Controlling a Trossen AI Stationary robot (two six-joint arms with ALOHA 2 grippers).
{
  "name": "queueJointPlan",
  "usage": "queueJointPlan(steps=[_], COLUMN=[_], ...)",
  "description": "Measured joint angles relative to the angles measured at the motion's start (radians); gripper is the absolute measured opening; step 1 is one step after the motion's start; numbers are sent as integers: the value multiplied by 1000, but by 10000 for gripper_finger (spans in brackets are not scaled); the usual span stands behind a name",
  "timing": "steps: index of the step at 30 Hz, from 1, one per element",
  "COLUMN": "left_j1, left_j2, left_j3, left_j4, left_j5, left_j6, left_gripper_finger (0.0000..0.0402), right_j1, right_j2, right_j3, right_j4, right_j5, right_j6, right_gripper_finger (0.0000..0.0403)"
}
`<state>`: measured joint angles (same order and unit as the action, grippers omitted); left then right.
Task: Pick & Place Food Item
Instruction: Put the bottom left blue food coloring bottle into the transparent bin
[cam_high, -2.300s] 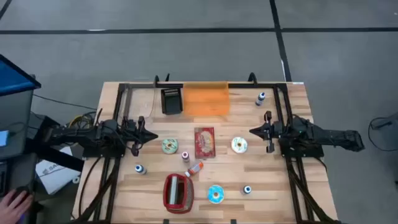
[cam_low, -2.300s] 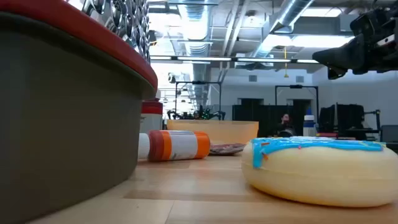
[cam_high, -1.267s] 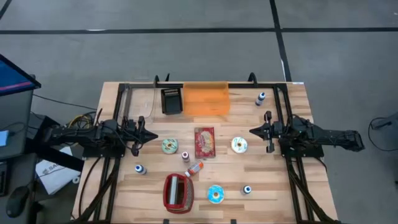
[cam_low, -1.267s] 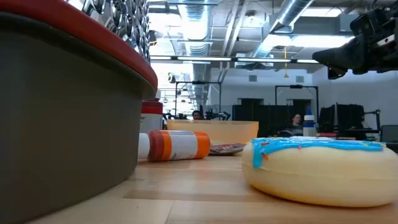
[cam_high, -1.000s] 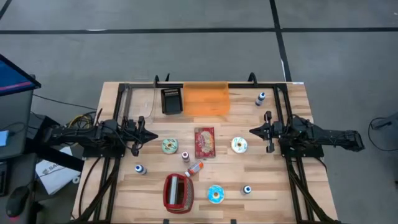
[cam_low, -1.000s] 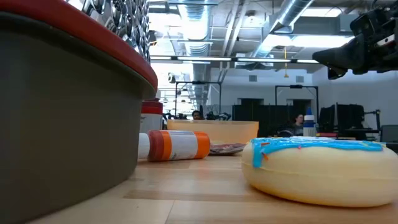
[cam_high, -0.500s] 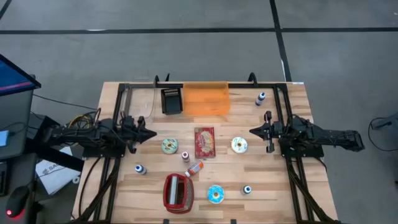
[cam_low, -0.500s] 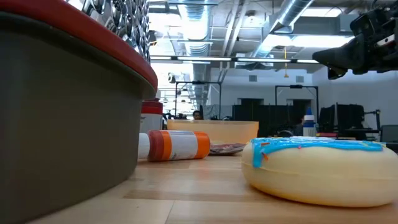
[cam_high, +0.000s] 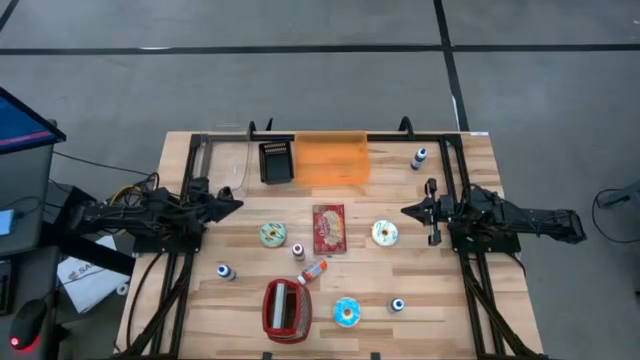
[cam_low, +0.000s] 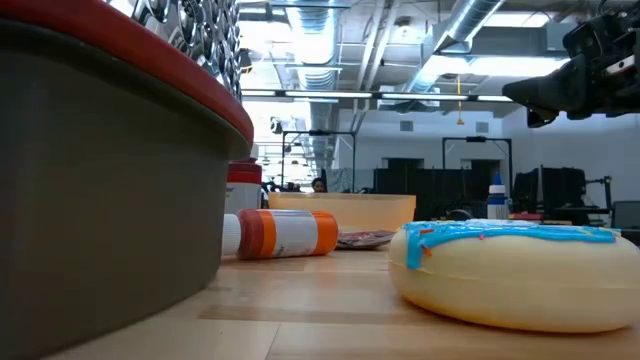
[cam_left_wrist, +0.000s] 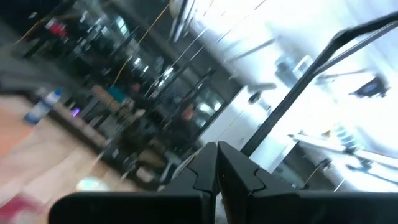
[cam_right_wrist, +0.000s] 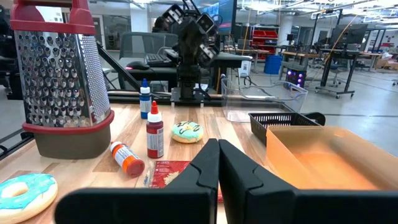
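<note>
While both arms hover above the wooden surface (cam_high: 450, 310), the left tool (cam_high: 232, 206) sits at the left side with its fingers pressed together, gripping nothing, and tilts up toward the room. Opposite, the right tool (cam_high: 407, 211) is likewise pressed together and empty, near the white-iced donut (cam_high: 385, 233). A green-iced donut (cam_high: 273, 234) lies right of the left tool, and a blue-iced donut (cam_high: 346, 312) lies at the front edge beside the red-rimmed grater (cam_high: 285, 307). Between the two upper donuts rests a red snack packet (cam_high: 328, 228). An orange bin (cam_high: 331, 161) stands at the back.
</note>
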<state>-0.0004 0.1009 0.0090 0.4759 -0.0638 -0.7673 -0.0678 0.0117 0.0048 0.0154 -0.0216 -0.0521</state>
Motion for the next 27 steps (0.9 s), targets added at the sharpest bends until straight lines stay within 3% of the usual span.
queueJointPlan(steps=[6, 11, 20, 23, 27], left_j1=[0, 0, 0, 0, 0], left_j2=[0, 4, 140, 220, 346], left_j3=[0, 0, 0, 0, 0], left_j4=[198, 196, 205, 213, 285], left_j5=[-92, -84, -99, -171, -287], left_j6=[0, -52, -193, -237, -333], left_gripper_finger=[8, 8, 8, 8, 8], right_j1=[-5, -27, -40, -37, -24], right_j2=[0, 0, 0, 0, 0], right_j3=[0, 0, 1, 1, 1], right_j4=[-1, 19, 45, 55, 130], right_j5=[35, 108, 109, 103, 108], right_j6=[0, -1, 122, 252, 649], right_gripper_finger=[0, 0, 0, 0, 0])
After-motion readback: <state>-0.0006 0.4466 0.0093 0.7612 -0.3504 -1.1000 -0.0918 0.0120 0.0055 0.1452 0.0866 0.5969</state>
